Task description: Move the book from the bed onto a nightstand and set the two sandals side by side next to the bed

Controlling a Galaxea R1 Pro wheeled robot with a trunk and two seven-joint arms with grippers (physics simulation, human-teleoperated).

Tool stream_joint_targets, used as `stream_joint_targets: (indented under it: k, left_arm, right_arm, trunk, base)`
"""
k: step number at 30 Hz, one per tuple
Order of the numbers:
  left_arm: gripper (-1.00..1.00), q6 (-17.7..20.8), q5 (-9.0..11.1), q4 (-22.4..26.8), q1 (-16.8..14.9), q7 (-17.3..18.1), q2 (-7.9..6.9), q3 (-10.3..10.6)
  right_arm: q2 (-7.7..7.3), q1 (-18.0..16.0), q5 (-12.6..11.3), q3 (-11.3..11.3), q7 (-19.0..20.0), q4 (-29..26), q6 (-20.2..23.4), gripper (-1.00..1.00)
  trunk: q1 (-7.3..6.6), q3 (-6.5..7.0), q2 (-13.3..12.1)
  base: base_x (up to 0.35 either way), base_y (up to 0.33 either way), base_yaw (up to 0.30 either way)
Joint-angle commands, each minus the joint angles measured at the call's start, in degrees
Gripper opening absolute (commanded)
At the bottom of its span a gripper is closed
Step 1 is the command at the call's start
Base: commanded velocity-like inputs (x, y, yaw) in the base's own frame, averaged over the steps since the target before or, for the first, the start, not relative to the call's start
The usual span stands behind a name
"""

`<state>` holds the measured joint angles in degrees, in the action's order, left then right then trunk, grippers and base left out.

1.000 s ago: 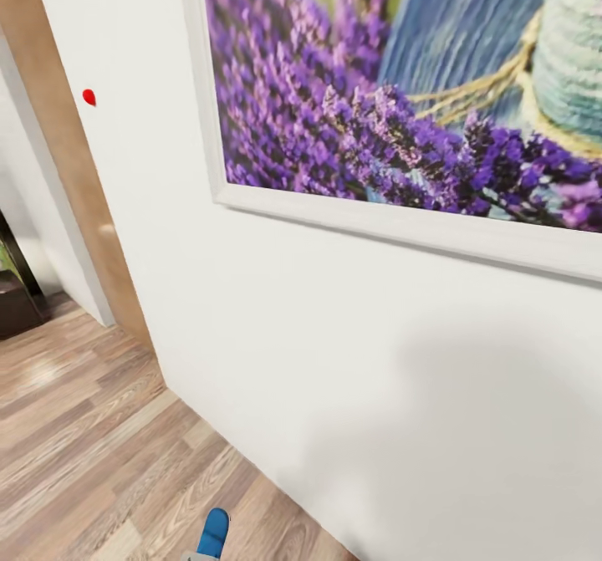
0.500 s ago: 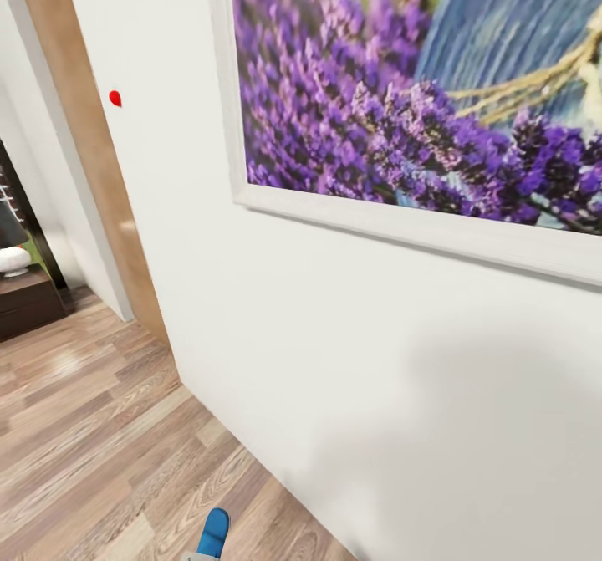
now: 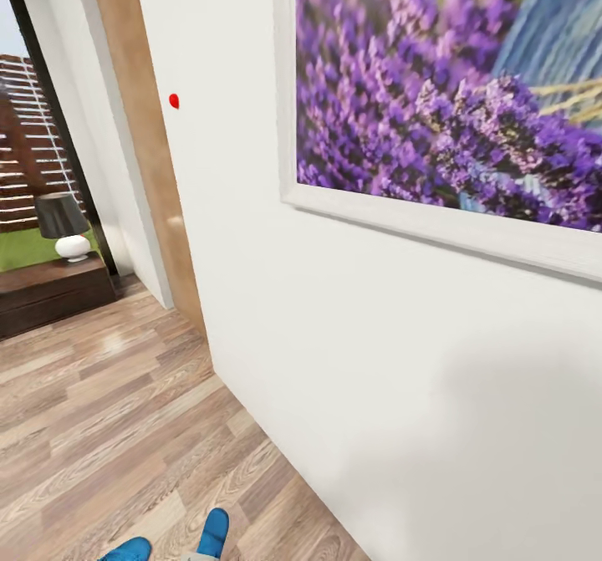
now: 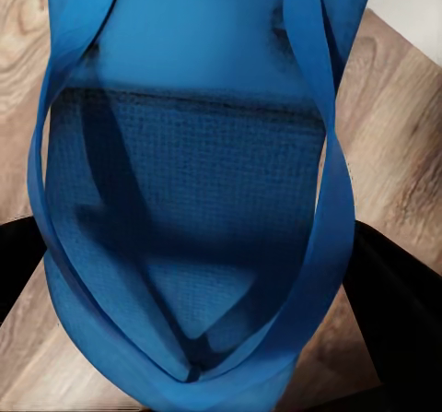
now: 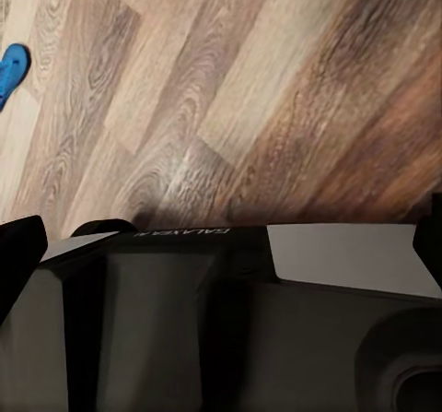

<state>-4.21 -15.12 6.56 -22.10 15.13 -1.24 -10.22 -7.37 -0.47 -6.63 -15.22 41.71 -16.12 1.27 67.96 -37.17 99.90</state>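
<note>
Sandal in left end effector

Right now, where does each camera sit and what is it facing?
Head view: on the robot's head, facing a white wall with a lavender picture, plank floor and a doorway with a lamp.
Left wrist view: near the left pincer, close on a blue sandal, dark finger flanking it.
Right wrist view: facing down at the floor over the robot's dark body.
Shared: blue sandal, plank floor.
</note>
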Motion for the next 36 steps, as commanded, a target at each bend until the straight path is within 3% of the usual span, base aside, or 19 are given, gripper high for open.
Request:
stream_joint_targets:
  k: [1,10,17,36]
  left_arm:
    - [-1.0,-0.21,-0.61,-0.06,-0.05,0.18,0.01,-0.5]
    - [-1.0,-0.19,-0.61,-0.06,-0.05,0.17,0.01,-0.5]
    - [-1.0,-0.22,-0.61,-0.06,-0.05,0.17,0.01,-0.5]
    - [-1.0,-0.23,-0.61,-0.06,-0.05,0.18,0.01,-0.5]
  right_arm:
    - [-0.01,0.0,-0.4,-0.05,0.26,0.04,0.14,1.0]
    - [-0.01,-0.02,-0.4,-0.06,0.28,0.03,0.14,1.0]
    - [-0.01,0.0,-0.4,-0.05,0.27,0.04,0.14,1.0]
    - [-0.01,0.01,-0.4,-0.02,0.29,0.04,0.14,1.0]
  trunk:
    - [-0.01,-0.06,0.03]
    - [-0.01,-0.06,0.03]
    - [-0.01,-0.06,0.03]
    - [-0.01,-0.06,0.03]
  base:
    - [0.0,0.0,0.29]
    - [0.027,0.0,0.216]
    - [0.205,0.0,0.022]
    - [0.057,0.0,0.003]
